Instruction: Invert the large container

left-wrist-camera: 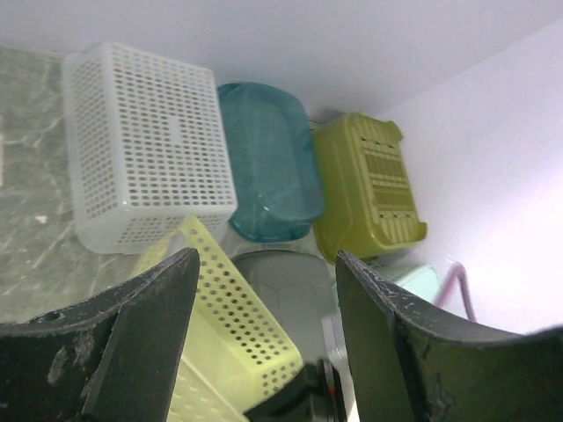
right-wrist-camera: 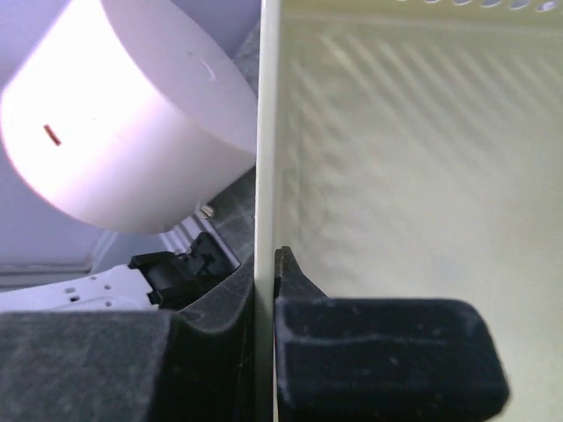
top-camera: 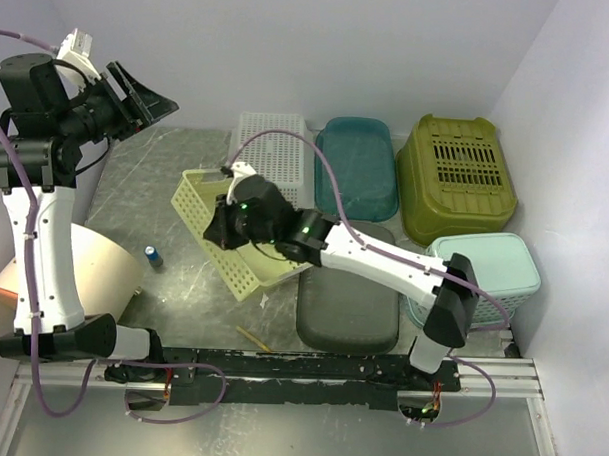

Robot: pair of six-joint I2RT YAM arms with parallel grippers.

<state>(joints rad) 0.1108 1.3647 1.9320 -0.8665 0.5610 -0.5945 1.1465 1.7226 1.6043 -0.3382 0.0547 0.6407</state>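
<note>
The large container is a pale yellow-green perforated basket [top-camera: 198,206] in the middle of the table. It is tipped up on one edge, leaning toward the left. My right gripper [top-camera: 222,228] is shut on its side wall, one finger inside and one outside. The right wrist view shows the thin rim [right-wrist-camera: 266,132] pinched between the pads [right-wrist-camera: 378,352]. High at the far left, my left gripper [top-camera: 149,98] is open and holds nothing. Its view looks down between the fingers [left-wrist-camera: 149,325] at the basket [left-wrist-camera: 229,308].
Along the back stand an upturned white basket [top-camera: 272,152], a teal container [top-camera: 359,168] and an olive basket [top-camera: 456,173]. A mint basket [top-camera: 493,270] is at the right, a dark grey container [top-camera: 347,310] in front. A small blue bottle [top-camera: 153,255] and a pale cone [top-camera: 93,271] lie on the left.
</note>
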